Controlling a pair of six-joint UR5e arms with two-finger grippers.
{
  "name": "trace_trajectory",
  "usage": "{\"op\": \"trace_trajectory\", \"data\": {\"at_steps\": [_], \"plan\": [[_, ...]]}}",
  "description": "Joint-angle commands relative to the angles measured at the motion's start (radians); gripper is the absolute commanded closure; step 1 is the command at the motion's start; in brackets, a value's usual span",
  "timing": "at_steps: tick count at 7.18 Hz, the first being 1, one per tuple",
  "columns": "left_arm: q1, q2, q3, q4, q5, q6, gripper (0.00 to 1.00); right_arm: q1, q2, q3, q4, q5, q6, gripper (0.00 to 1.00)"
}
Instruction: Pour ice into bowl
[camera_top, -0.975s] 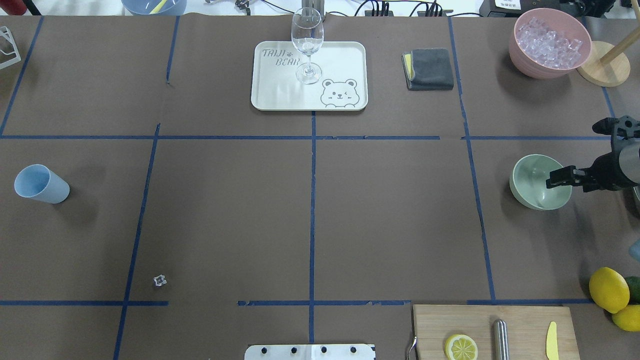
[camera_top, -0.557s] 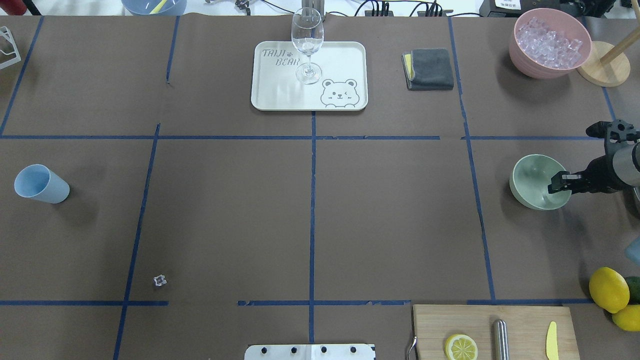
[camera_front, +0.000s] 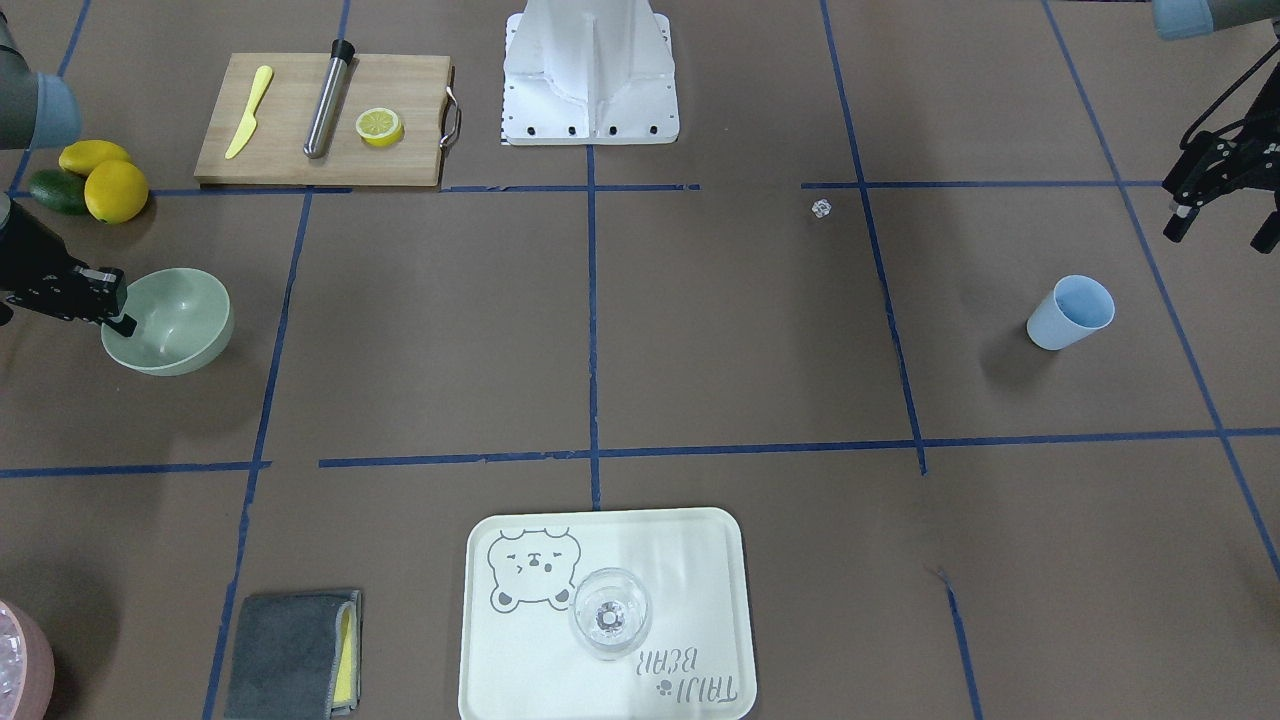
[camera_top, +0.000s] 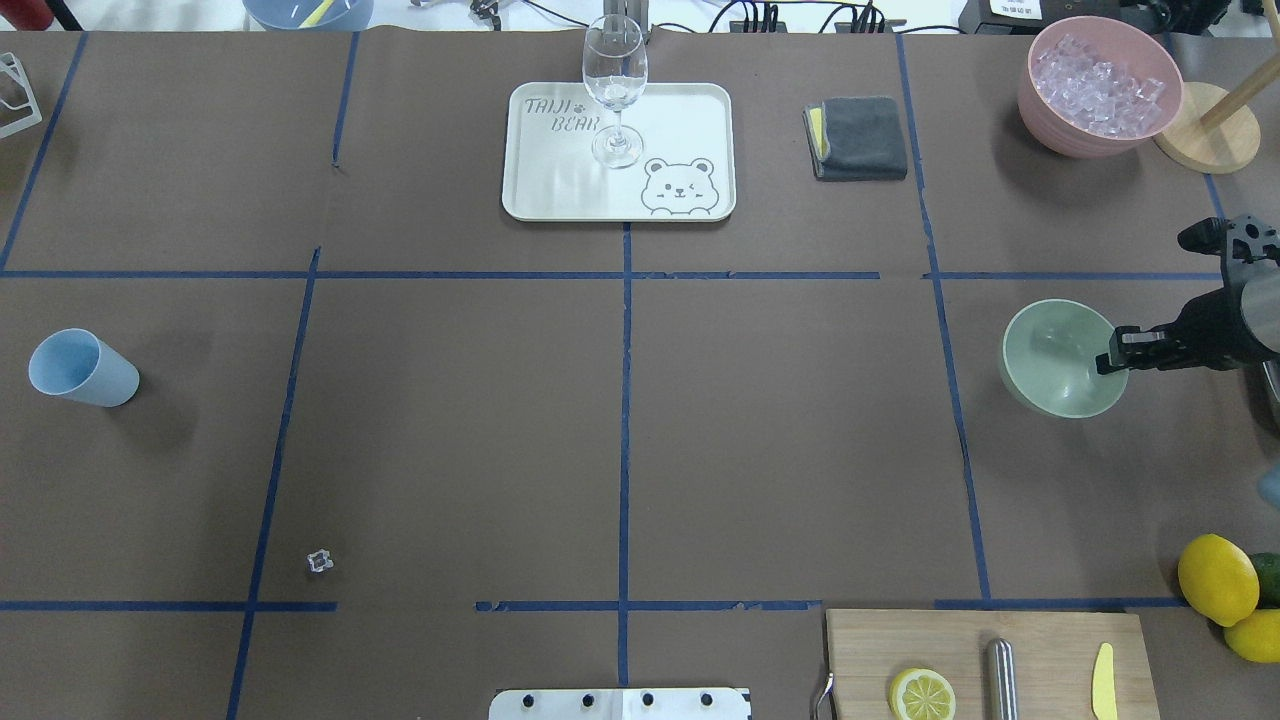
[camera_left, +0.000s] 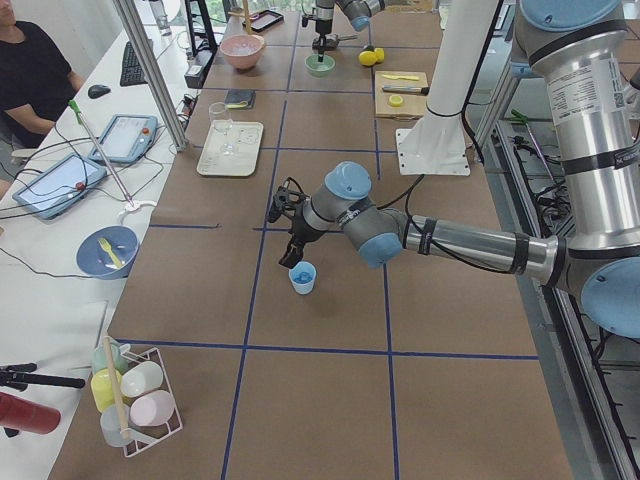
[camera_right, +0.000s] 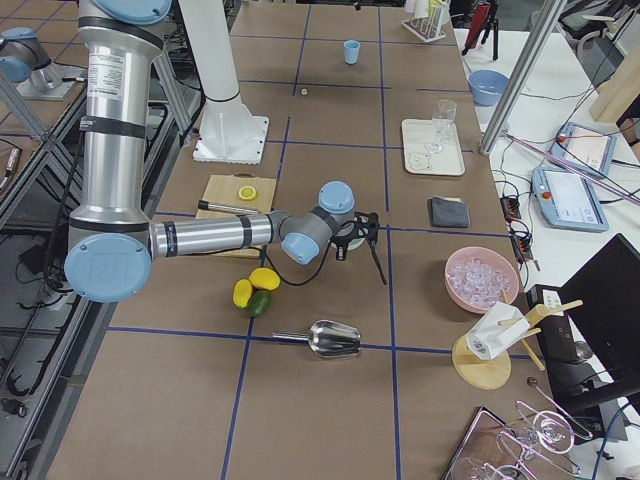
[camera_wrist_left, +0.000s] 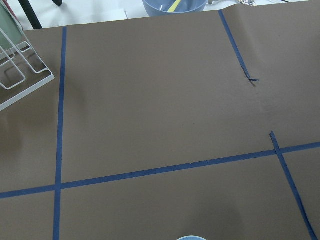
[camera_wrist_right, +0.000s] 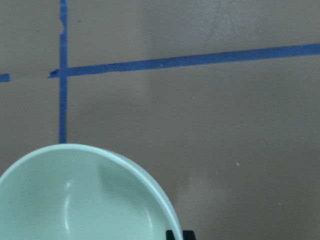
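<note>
The pale sage-green bowl sits at the table's right side. My right gripper is shut on the bowl's rim on the side nearest the arm; in the right wrist view the bowl fills the lower left. Clear ice fills the pink container at the back right. A light blue cup stands far left; I see no ice in it. My left gripper hovers open near the cup, apart from it.
A stray clear cube lies front left. A tray with a wine glass is at the back centre, and a grey cloth lies beside it. A cutting board, lemons and a metal scoop are at the front right.
The bowl has shifted a little toward the table's middle and looks slightly larger, with my right gripper now shut on its rim. The cup and stray cube have not moved.
</note>
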Motion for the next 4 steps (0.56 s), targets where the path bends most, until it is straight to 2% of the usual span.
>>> {"op": "trace_trajectory", "data": {"at_steps": [1, 2, 3, 4], "plan": [[0.070, 0.035, 0.002, -0.068, 0.104, -0.039, 0.00, 0.012, 0.157, 0.043, -0.116, 0.069, 0.096, 1.00], [0.119, 0.090, 0.000, -0.155, 0.167, -0.086, 0.00, -0.014, 0.256, 0.066, -0.207, 0.073, 0.181, 1.00], [0.216, 0.152, 0.000, -0.247, 0.248, -0.181, 0.00, -0.104, 0.362, 0.078, -0.261, 0.042, 0.308, 1.00], [0.337, 0.196, 0.002, -0.290, 0.363, -0.276, 0.00, -0.208, 0.452, 0.077, -0.295, -0.045, 0.427, 1.00]]}}
